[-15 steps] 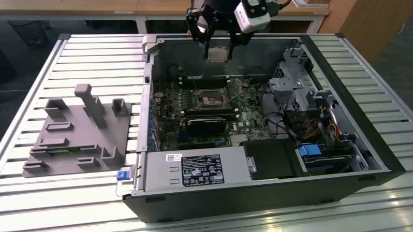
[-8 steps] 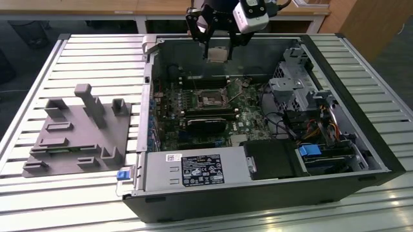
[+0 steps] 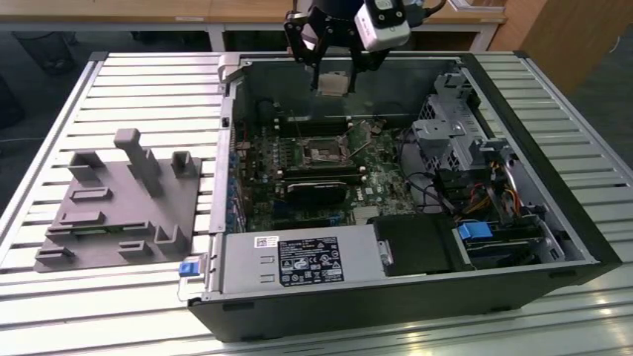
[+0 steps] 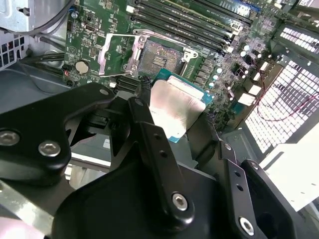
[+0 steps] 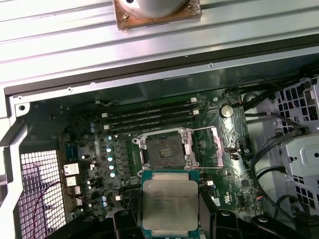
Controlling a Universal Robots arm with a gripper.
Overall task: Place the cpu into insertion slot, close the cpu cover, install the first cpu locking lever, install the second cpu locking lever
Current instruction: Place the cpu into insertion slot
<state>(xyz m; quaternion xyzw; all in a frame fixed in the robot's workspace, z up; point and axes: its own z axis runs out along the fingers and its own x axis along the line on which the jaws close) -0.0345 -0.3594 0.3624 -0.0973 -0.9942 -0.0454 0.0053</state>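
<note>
The gripper (image 3: 333, 76) is clamped on the cpu (image 5: 169, 205), its black fingers (image 4: 152, 139) pinching two opposite edges, and holds it in the air over the open computer case (image 3: 396, 304), toward the top of the exterior view. The insertion slot (image 5: 162, 152) lies bare below on the green motherboard (image 5: 89, 144), the cpu cover (image 5: 217, 147) swung open beside it. Memory slots (image 5: 149, 117) flank one side, a black graphics card (image 3: 316, 189) the other; a grey fixture block (image 3: 118, 200) sits on the slatted table (image 3: 148, 81)
</note>
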